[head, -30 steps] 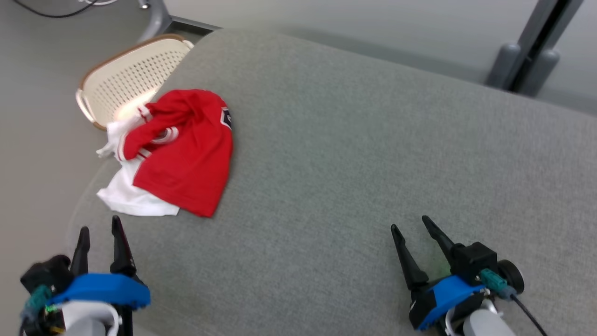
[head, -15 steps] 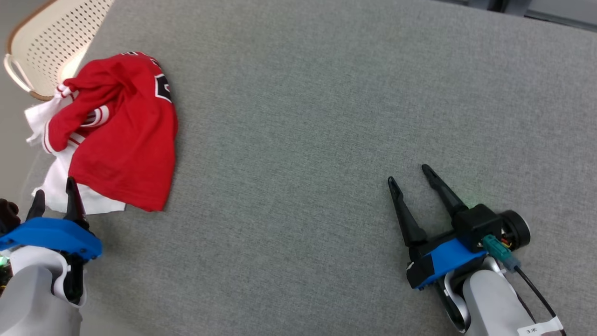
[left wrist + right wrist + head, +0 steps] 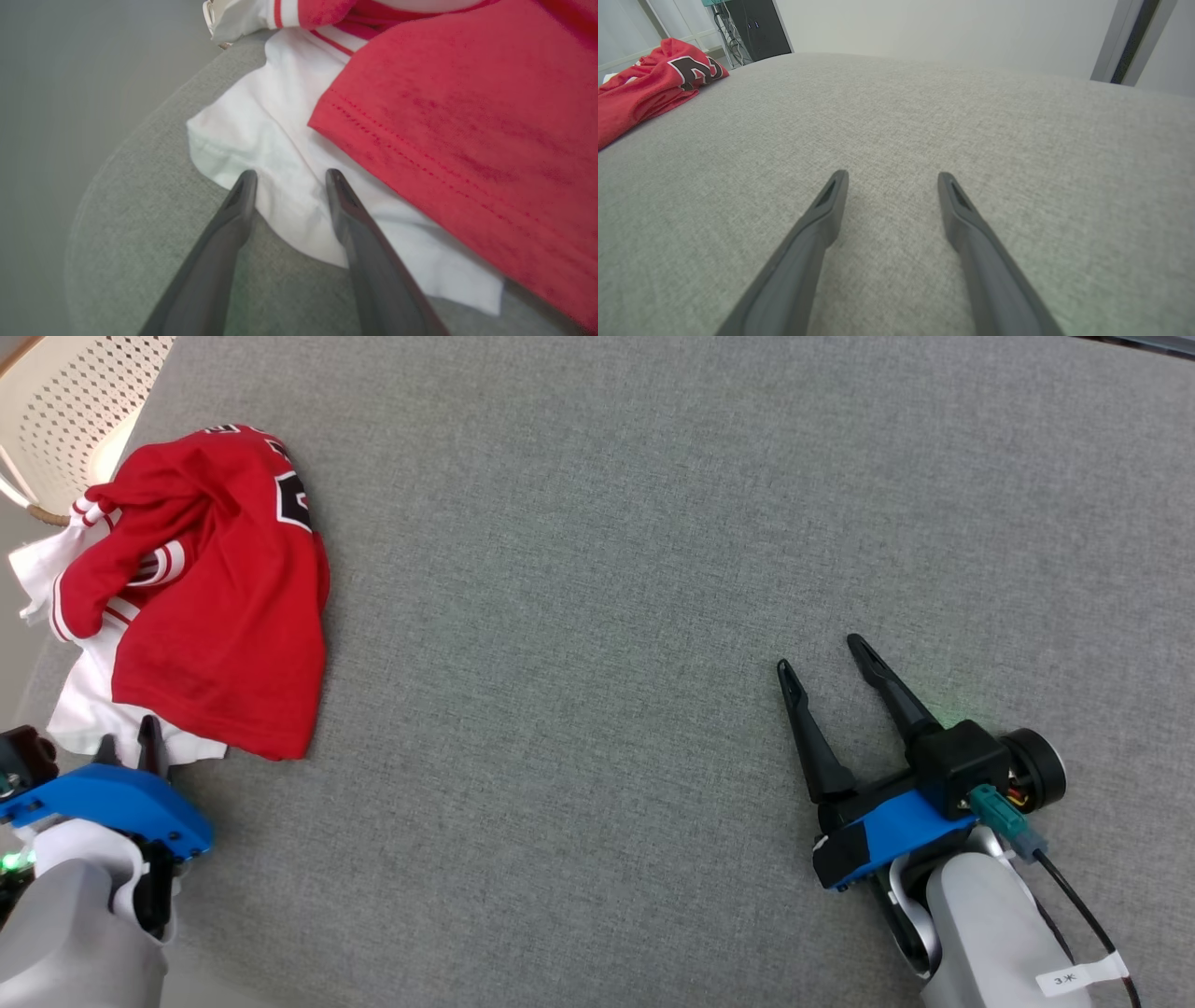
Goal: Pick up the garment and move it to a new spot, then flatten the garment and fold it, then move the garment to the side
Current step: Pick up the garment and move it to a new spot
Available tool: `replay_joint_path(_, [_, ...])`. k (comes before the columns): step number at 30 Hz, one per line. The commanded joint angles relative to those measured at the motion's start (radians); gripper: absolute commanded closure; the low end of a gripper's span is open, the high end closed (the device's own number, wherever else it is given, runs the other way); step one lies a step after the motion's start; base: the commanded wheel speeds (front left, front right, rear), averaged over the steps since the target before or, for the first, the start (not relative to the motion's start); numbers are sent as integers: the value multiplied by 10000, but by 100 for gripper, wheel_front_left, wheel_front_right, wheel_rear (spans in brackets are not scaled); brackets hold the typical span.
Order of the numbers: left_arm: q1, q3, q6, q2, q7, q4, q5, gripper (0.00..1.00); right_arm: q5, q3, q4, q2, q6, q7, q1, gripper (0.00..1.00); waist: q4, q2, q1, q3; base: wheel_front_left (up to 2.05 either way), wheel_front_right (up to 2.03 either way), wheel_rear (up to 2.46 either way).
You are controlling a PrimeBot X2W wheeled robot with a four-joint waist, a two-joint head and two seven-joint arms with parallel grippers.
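Garment (image 3: pixel 444 116) hem at L pincer (image 3: pixel 289 179) tips.

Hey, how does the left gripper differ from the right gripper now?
The left gripper has its tips over the white edge of the garment; the right gripper is over bare grey surface, far from it. The left gripper's fingers stand slightly closer together than the right gripper's. Both are open, holding nothing.

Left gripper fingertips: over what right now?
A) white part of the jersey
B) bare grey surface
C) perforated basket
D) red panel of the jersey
A: in the left wrist view the left gripper, fingers apart, straddles the white edge of the jersey, just short of its red hem.
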Motion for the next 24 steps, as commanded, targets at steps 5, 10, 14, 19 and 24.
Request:
replay_joint_path(5, [-346, -585, -13, 238, -727, -450, 171, 100, 269, -157, 540, -281, -22, 103, 177, 0, -11, 0, 2, -306, 0, 0, 0])
replay_joint_path(10, [-950, -1094, -13, 885, -1113, -1610, 613, 100, 723, -12, 486, -219, -21, 74, 402, 0, -86, 0, 2, -930, 0, 0, 0])
replay_joint_path(14, [-1388, -953, -13, 1385, -1126, -3609, 1311, 100, 1235, 184, 416, -199, -15, 64, 516, 0, -379, 0, 2, -1487, 0, 0, 0])
replay_joint_path(19, [-1591, -967, -13, 1457, -1132, -5928, 1938, 100, 1834, 392, 350, -193, -15, 60, 793, 0, -1114, 0, 2, -2140, 0, 0, 0])
replay_joint_path(24, [-1811, -1866, -13, 1198, -1130, -7449, 2097, 100, 2290, 670, 273, -189, -15, 60, 1018, 0, -2238, 0, 2, -2651, 0, 0, 0])
